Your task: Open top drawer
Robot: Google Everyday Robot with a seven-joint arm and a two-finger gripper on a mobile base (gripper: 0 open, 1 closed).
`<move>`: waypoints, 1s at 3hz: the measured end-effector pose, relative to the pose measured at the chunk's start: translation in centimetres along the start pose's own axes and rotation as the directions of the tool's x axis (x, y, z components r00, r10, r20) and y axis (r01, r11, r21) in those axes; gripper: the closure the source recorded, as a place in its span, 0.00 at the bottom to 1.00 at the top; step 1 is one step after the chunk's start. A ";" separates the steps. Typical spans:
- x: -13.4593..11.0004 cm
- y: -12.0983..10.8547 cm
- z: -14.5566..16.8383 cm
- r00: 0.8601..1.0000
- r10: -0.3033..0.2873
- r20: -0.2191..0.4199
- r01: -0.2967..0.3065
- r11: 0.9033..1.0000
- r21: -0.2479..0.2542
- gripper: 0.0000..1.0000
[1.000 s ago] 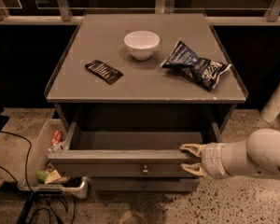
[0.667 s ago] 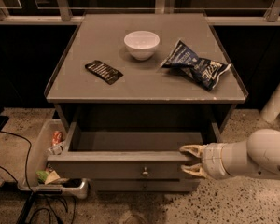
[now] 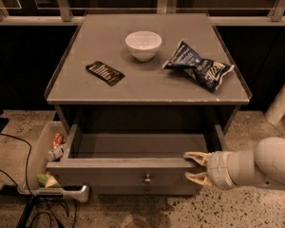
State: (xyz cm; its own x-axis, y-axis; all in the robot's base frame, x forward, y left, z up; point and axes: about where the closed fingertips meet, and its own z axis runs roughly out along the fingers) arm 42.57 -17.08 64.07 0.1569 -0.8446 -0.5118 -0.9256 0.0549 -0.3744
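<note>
The top drawer (image 3: 118, 174) of the grey cabinet is pulled out toward me, and its grey box interior (image 3: 142, 145) shows nothing inside. Its small round metal knob (image 3: 147, 178) sits at the centre of the front. My gripper (image 3: 194, 166) comes in from the right on a white arm and is at the right end of the drawer front. Its fingers are apart: the upper fingertip (image 3: 192, 155) lies at the front's top edge, the lower one (image 3: 194, 177) against the front face. The lower drawers are mostly hidden beneath the open drawer.
On the cabinet top (image 3: 85, 87) are a white bowl (image 3: 143, 44), a blue chip bag (image 3: 199, 66) and a black packet (image 3: 105, 73). A white bin (image 3: 35, 167) with litter and cables (image 3: 19, 208) lie on the floor to the left. A white post (image 3: 282, 99) stands at right.
</note>
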 end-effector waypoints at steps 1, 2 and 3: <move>-1.3 0.9 -0.8 1.000 -0.018 0.007 0.018 1.000 0.009 1.00; -1.6 0.7 -1.2 1.000 -0.018 0.007 0.018 1.000 0.009 1.00; -1.6 0.7 -1.2 1.000 -0.018 0.007 0.018 1.000 0.009 0.82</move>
State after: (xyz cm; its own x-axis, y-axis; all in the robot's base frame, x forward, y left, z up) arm 41.27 -16.33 65.52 0.1760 -0.8416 -0.5106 -0.9196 0.0446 -0.3904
